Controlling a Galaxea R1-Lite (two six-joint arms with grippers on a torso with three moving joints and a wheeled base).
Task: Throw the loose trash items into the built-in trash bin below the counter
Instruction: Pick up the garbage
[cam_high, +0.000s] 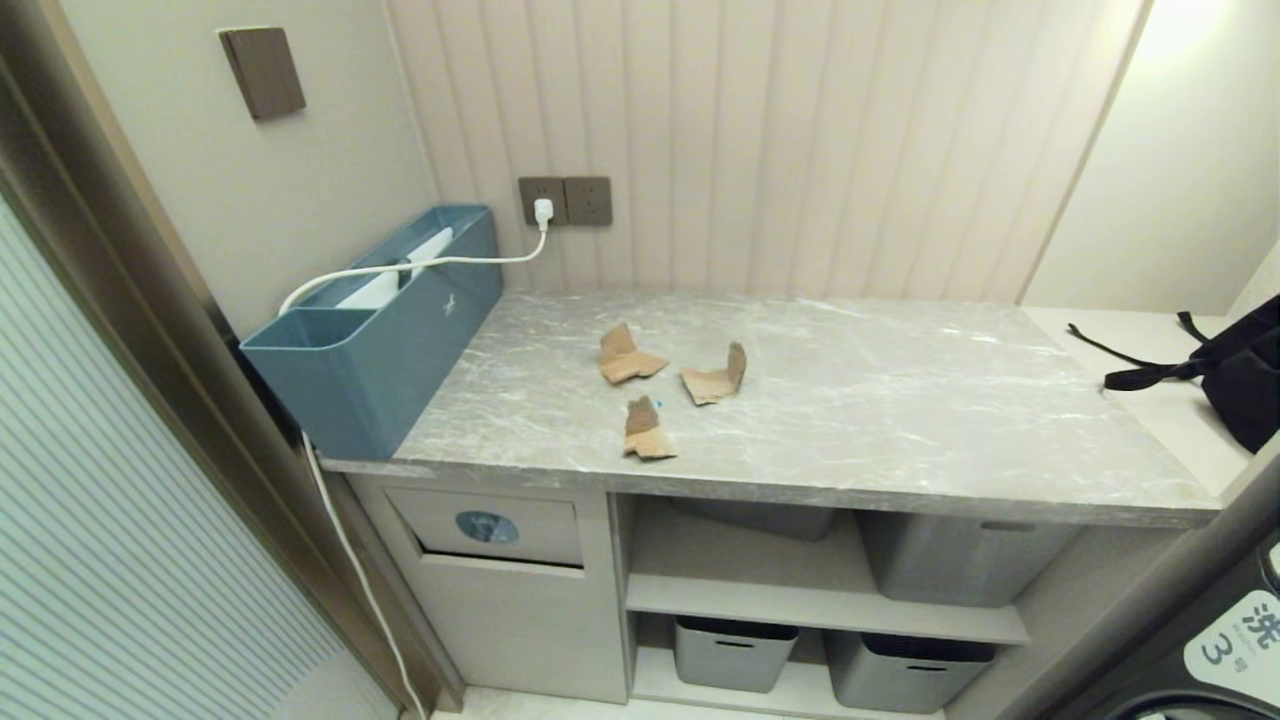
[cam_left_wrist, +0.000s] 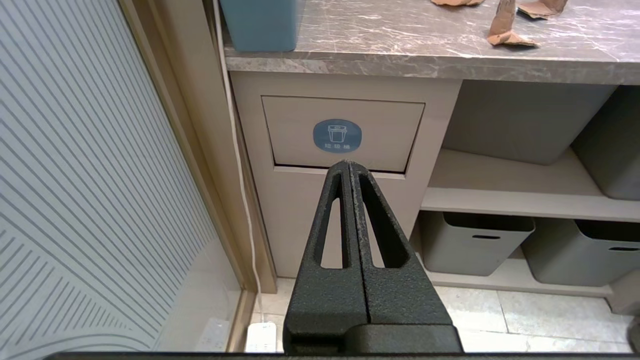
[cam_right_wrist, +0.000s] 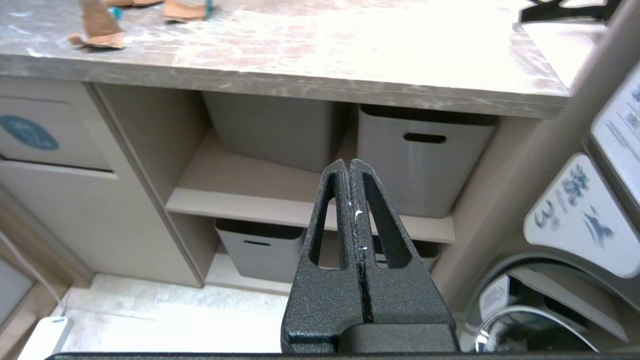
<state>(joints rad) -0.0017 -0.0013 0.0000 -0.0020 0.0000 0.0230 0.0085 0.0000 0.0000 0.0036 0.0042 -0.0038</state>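
Three torn brown cardboard scraps lie on the grey marble counter: one at the back, one to its right, one nearest the front edge. The built-in trash bin sits below the counter's left end, its beige flap carrying a round blue sticker. My left gripper hangs low in front of that flap, shut and empty. Further right, my right gripper is shut and empty too, facing the open shelves. Neither arm shows in the head view.
A long blue-teal box with a white cable stands at the counter's left end. Grey storage tubs fill the shelves beside the bin. A black bag lies at the far right. A washing machine stands right of the cabinet.
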